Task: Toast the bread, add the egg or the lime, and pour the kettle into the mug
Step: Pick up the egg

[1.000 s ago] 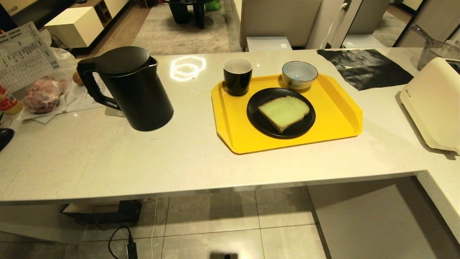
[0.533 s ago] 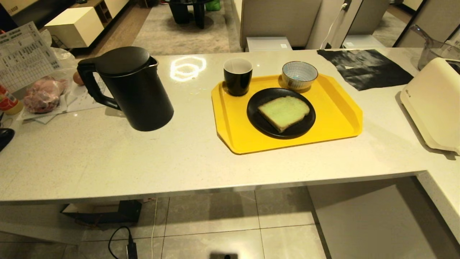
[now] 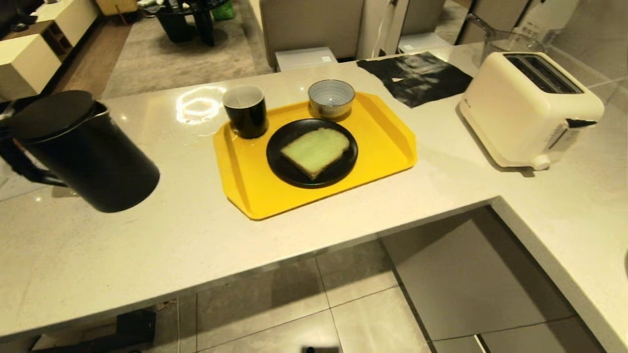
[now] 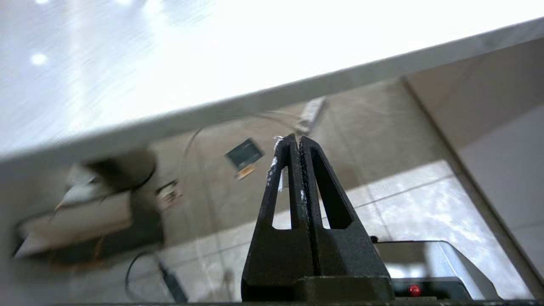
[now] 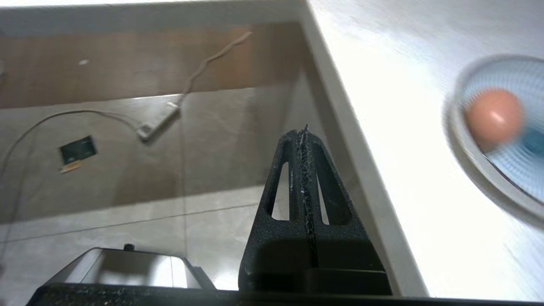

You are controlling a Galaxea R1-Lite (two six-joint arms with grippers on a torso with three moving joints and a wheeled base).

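The black kettle point(image 3: 88, 157) stands at the counter's left end in the head view. The black mug point(image 3: 247, 115) sits at the far-left corner of a yellow tray point(image 3: 385, 142). The green bread point(image 3: 315, 151) lies on a black plate point(image 3: 289, 172) on that tray. In the right wrist view the egg point(image 5: 493, 118) rests blurred in a blue striped bowl point(image 5: 480, 178) on the counter. No lime is in view. My left gripper point(image 4: 296, 138) and right gripper point(image 5: 304, 131) are both shut and empty, low beside the counter edge, outside the head view.
A cream toaster point(image 3: 527, 105) stands at the right, slots upward. An empty striped bowl point(image 3: 331, 98) sits at the tray's far edge. A black cloth point(image 3: 417, 71) and a glass jug point(image 3: 500, 41) lie behind. The counter turns a corner at the right.
The whole head view has swung to the right: the toaster is now fully in view and the kettle sits near the left edge. Nothing on the counter has moved.
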